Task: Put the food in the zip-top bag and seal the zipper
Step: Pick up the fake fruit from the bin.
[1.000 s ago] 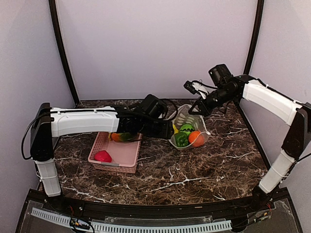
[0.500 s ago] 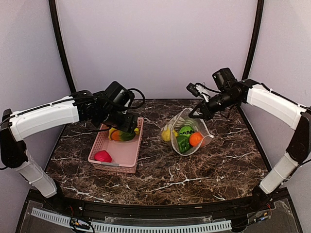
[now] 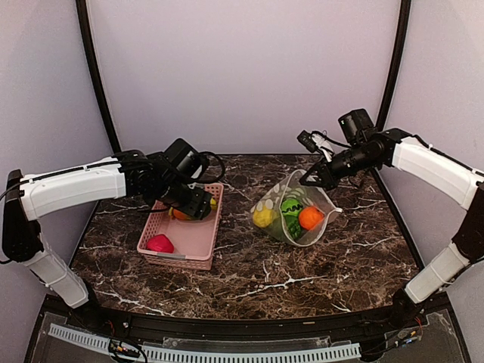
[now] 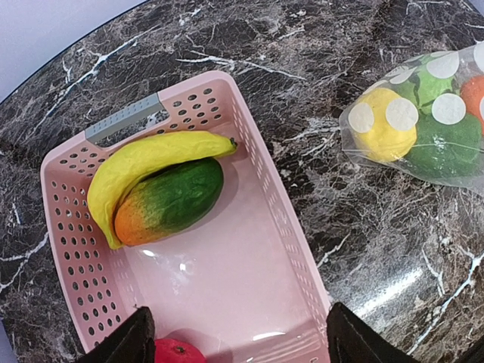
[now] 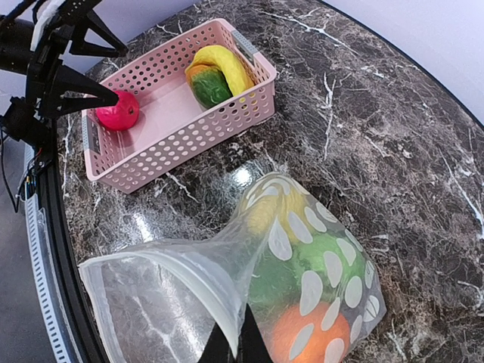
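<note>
The zip-top bag (image 3: 293, 219) lies right of centre, its mouth held up toward the front right. My right gripper (image 5: 236, 344) is shut on the bag's rim by the zipper (image 5: 174, 261). Inside the bag (image 5: 318, 280) are a yellow piece (image 3: 263, 217), green pieces (image 3: 291, 206) and an orange (image 3: 310, 218). The rest of the food lies in the pink basket (image 4: 249, 113): a banana (image 4: 151, 162), a green-orange piece (image 4: 170, 200) and a magenta-red piece (image 3: 159, 243). My left gripper (image 4: 242, 340) hangs open over the basket, with nothing between its fingers.
The pink basket (image 3: 175, 261) stands left of centre on the dark marble table (image 3: 318, 265). Pale walls close in the back and both sides. Black poles stand at the back corners.
My left gripper has drawn back from the bag's mouth to above the basket and opened wider. The yellow piece now lies in the bag. The right gripper has shifted the rim slightly right.
</note>
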Robot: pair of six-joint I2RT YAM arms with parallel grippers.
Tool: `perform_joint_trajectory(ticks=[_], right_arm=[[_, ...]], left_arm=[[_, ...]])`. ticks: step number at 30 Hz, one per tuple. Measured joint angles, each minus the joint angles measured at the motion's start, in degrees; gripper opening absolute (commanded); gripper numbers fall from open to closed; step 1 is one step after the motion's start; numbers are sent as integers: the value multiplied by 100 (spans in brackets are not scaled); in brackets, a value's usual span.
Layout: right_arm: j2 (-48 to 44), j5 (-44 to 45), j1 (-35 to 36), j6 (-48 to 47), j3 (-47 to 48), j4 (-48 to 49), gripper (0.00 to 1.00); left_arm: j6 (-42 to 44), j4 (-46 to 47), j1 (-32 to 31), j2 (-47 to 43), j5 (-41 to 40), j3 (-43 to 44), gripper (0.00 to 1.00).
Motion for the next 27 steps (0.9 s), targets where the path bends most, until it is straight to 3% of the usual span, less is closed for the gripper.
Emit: perform_joint_trajectory(ticks=[7,19,27], right_arm=[[-9,103,0,-31,-138,11,0],[-66,103,0,-37,-201,22,0],[-63,59,0,-37,-210,31,0]], left_arm=[[208,-203,94,-13,109,-175,84],[361,-428,986,-114,706,-516,79],[511,-133,1401,1047,1069,317,69]])
